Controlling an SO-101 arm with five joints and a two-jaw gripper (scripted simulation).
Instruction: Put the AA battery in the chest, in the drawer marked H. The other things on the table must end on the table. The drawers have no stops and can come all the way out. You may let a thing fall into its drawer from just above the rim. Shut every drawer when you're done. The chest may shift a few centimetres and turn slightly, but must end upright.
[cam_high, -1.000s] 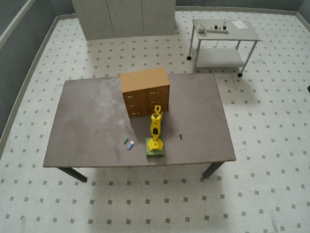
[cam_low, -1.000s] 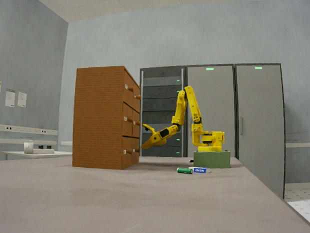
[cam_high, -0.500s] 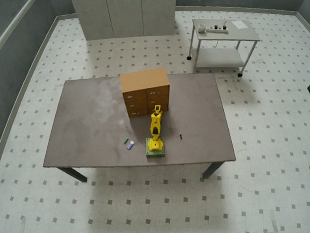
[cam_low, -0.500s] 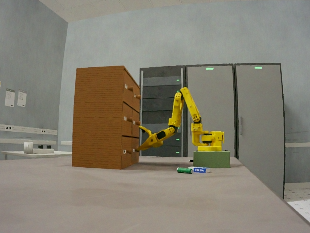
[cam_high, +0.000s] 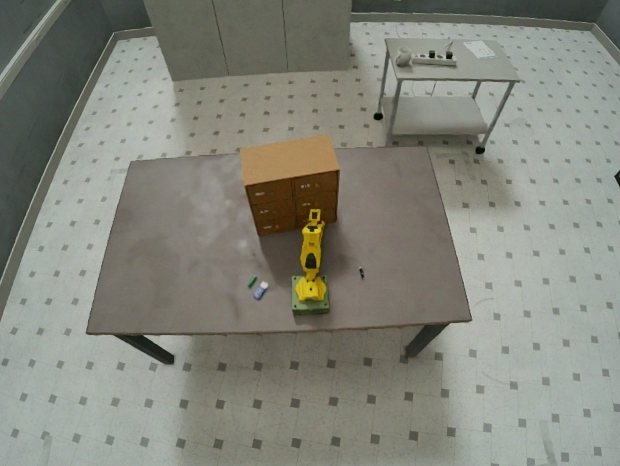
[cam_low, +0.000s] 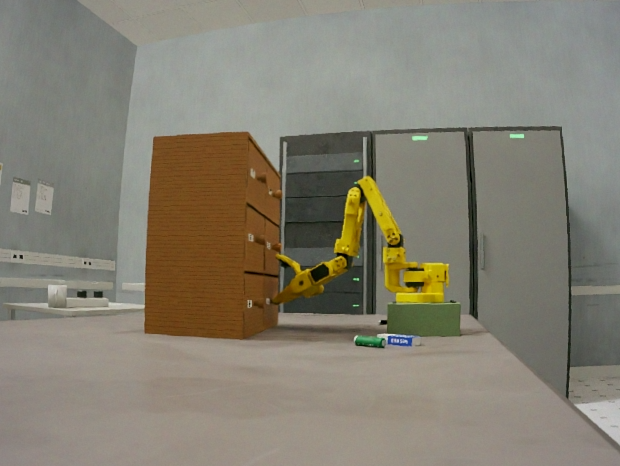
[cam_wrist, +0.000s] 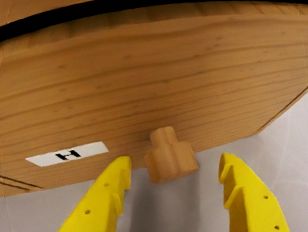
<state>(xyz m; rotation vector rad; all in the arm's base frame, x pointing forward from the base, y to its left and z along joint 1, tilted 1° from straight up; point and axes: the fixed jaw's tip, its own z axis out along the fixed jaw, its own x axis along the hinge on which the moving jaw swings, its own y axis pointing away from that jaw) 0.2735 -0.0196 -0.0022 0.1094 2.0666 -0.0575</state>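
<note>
The wooden knob (cam_wrist: 171, 156) of drawer H (cam_wrist: 210, 75) sits between my parted, empty fingertips; my end effector (cam_wrist: 176, 162) (cam_low: 276, 280) needs only close.

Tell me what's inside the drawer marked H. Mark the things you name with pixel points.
Nothing inside can be seen: the H drawer (cam_wrist: 200, 70) is shut, and its front hides whatever it may hold. Only the label (cam_wrist: 45, 159) and knob (cam_wrist: 172, 162) show.

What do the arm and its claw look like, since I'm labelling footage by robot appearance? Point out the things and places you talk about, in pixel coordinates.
The arm (cam_high: 311, 250) (cam_low: 353, 220) is yellow with black joint parts; the yellow claw (cam_low: 275, 279) (cam_wrist: 175, 162) has tapering, notched fingers dotted with small dark holes.
</note>
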